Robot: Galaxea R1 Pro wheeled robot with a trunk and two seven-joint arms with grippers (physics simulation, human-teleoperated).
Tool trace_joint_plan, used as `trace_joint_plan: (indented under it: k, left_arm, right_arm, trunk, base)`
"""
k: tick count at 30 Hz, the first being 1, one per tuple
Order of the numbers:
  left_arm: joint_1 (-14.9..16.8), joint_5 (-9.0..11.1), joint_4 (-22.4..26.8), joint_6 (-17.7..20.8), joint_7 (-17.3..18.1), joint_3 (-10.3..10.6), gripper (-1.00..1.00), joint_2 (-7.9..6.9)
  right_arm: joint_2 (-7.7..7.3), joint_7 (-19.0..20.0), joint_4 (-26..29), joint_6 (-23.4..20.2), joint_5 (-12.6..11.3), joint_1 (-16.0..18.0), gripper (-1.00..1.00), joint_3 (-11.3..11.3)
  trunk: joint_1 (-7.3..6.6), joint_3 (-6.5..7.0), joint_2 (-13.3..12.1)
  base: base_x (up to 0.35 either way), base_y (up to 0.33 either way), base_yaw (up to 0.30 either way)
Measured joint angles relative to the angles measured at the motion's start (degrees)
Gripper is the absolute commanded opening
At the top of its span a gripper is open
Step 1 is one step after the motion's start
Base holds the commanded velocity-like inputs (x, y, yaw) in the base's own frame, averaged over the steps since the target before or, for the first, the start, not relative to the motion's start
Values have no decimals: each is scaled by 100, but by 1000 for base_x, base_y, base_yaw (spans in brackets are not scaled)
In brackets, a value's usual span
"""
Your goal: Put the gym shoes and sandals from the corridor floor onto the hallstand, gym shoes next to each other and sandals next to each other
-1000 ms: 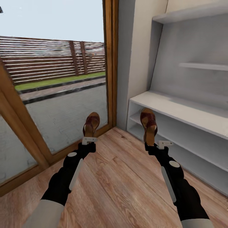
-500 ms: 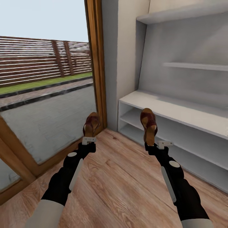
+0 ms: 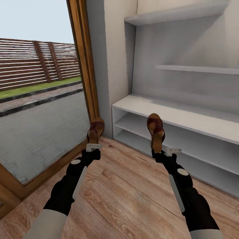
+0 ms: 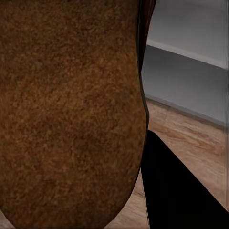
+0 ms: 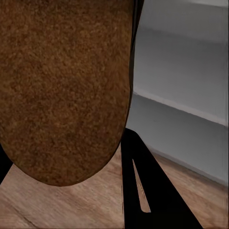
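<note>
left tool [image 3: 93, 147] clamped on left sandal [image 3: 96, 130], heel end in grip, toe forward/up, long axis along arm | right tool [image 3: 163, 151] clamped on right sandal [image 3: 156, 131], same pose, toe toward hallstand [image 3: 172, 113] | both above corridor floor [image 3: 129, 186], right sandal before hallstand's left-end shelves, left sandal by glass door [image 3: 36, 126]

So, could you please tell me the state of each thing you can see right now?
Left pincer: shut on one dark brown open-toe sandal, held off the floor.
Right pincer: shut on the other dark brown sandal, held off the floor.
Pale grey-white shoe rack: visible shelves bare.
Light brown wood-plank floor: no shoes on the visible part.
</note>
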State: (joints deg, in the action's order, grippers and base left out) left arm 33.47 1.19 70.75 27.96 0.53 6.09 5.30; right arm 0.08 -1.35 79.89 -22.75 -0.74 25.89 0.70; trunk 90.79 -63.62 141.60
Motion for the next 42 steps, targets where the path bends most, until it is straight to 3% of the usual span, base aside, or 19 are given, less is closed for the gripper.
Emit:
trace_joint_plan:
  k: [42]
  left_arm:
    - [1,1,1,1,0,0,-100,6]
  right_arm:
    - [0,0,0,1,1,0,-100,3]
  trunk:
    - [1,0,0]
  base:
    - [28,79,-252]
